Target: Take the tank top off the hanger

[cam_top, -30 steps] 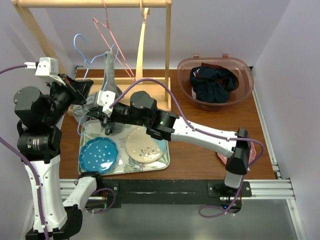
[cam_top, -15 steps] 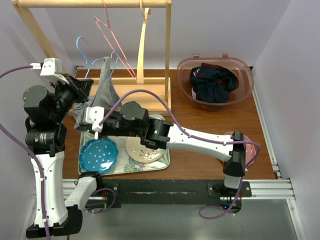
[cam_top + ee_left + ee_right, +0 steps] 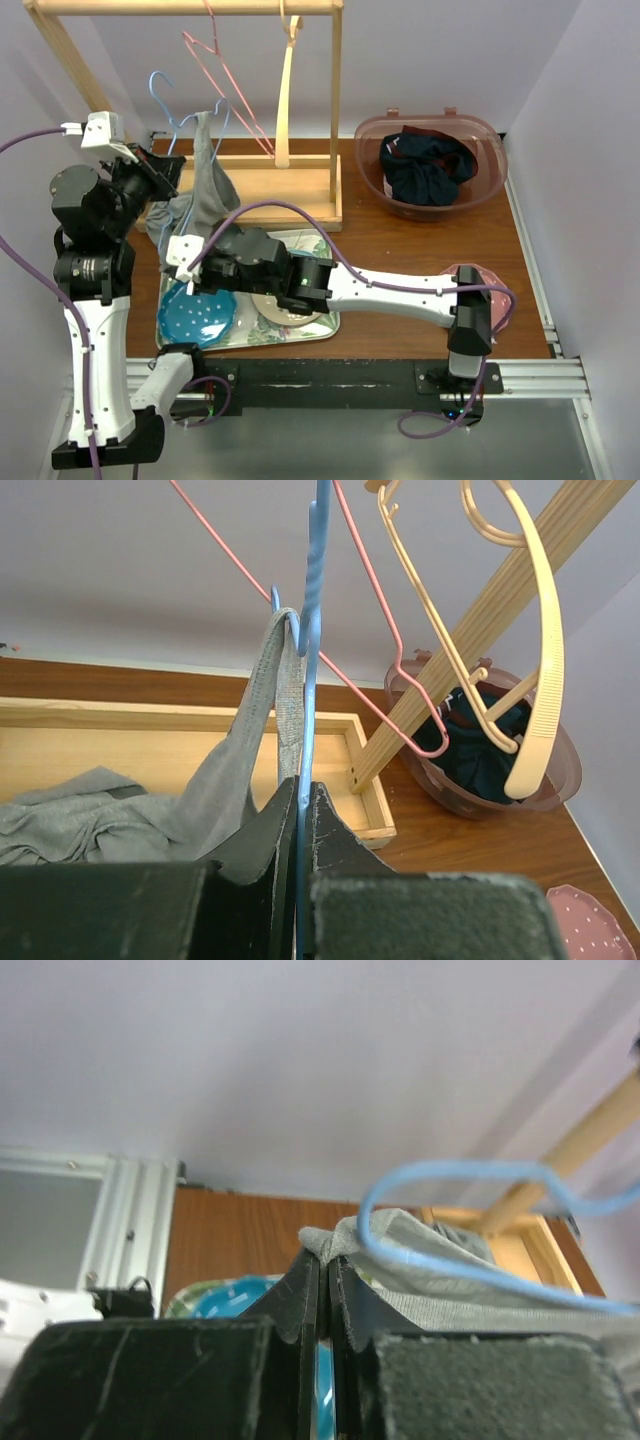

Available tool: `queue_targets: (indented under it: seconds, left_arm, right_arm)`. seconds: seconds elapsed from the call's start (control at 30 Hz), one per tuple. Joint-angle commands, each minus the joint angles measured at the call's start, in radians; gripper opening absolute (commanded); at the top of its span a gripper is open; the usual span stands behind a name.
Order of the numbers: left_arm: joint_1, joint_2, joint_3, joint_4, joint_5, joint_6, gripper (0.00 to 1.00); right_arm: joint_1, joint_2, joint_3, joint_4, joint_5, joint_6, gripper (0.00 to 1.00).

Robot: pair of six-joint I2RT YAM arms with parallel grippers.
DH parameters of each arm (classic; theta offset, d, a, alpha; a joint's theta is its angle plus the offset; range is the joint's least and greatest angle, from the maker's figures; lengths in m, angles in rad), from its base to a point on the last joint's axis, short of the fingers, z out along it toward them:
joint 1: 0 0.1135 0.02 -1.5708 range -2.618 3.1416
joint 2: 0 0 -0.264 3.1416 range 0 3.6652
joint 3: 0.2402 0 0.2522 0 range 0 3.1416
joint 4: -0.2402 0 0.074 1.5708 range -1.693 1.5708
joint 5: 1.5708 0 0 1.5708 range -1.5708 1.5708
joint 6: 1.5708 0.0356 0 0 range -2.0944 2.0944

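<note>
my left hand [image 3: 301, 798] is clamped on the wire of the blue hanger [image 3: 311, 600], holding it up tilted beside the wooden rack [image 3: 292, 186]. the grey tank top [image 3: 225, 785] hangs from it by one strap, which is looped over the hanger's notch near the top. the rest of the fabric slumps onto the rack's base at the left. my right hand [image 3: 322, 1262] is pinched shut on a fold of the tank top's edge, high above the tray [image 3: 335, 322] with the blue plate [image 3: 200, 312] on the surface. a pink hanger [image 3: 430, 752] and a yellow hanger [image 3: 553, 670] dangle off the rack. dark clothes sit in the basin [image 3: 482, 195] at far right.
</note>
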Motion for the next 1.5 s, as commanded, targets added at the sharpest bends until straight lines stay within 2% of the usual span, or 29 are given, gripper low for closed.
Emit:
queue_targets:
  seconds: [0.0,0.13,0.3,0.43,0.5,0.57,0.63,0.77,0.8,0.9,1.07,1.13,1.37,1.47]
  left_arm:
    - [0.005,-0.002,0.061,0.049,-0.013,-0.013,0.0]
    - [0.004,-0.002,0.067,0.045,-0.009,-0.016,0.0]
    - [0.005,-0.024,0.061,0.029,0.031,-0.007,0.0]
    - [0.004,-0.048,0.063,0.0,0.056,-0.001,0.0]
    - [0.004,-0.074,0.049,-0.009,0.077,-0.002,0.0]
    - [0.004,-0.097,0.02,-0.006,0.103,-0.007,0.0]
    - [0.004,-0.13,-0.002,-0.02,0.107,-0.007,0.0]
    - [0.005,-0.17,-0.019,-0.035,0.096,-0.008,0.0]
    - [0.004,-0.182,-0.019,-0.037,0.094,-0.01,0.0]
    - [0.004,-0.196,-0.022,-0.031,0.097,-0.016,0.0]
    - [0.005,-0.214,-0.025,-0.038,0.094,-0.008,0.0]
    - [0.004,-0.226,-0.029,-0.04,0.093,-0.01,0.0]
    - [0.004,-0.257,-0.046,-0.027,0.12,-0.028,0.0]
    - [0.005,-0.268,-0.057,-0.026,0.133,-0.033,0.0]
  right_arm:
    - [0.003,-0.089,-0.095,0.093,0.092,0.002,0.0]
    - [0.004,-0.098,-0.141,0.121,0.097,0.021,0.0]
    - [-0.011,-0.12,-0.193,0.171,0.294,0.033,0.0]
    - [-0.06,-0.167,-0.265,0.3,0.354,0.062,0.0]
    - [-0.101,-0.173,-0.282,0.32,0.344,0.085,0.13]
    - [-0.143,-0.175,-0.279,0.328,0.316,0.1,0.16]
    - [-0.166,-0.173,-0.284,0.358,0.324,0.111,0.3]
    - [-0.207,-0.149,-0.288,0.377,0.319,0.108,0.5]
    - [-0.21,-0.146,-0.291,0.38,0.327,0.105,0.63]
    - [-0.213,-0.135,-0.322,0.428,0.348,0.117,0.74]
    - [-0.215,-0.109,-0.363,0.501,0.429,0.151,0.85]
    - [-0.218,-0.079,-0.365,0.536,0.477,0.165,0.86]
    - [-0.224,0.041,-0.339,0.653,0.5,0.2,0.91]
    - [-0.224,0.093,-0.34,0.739,0.567,0.202,0.92]
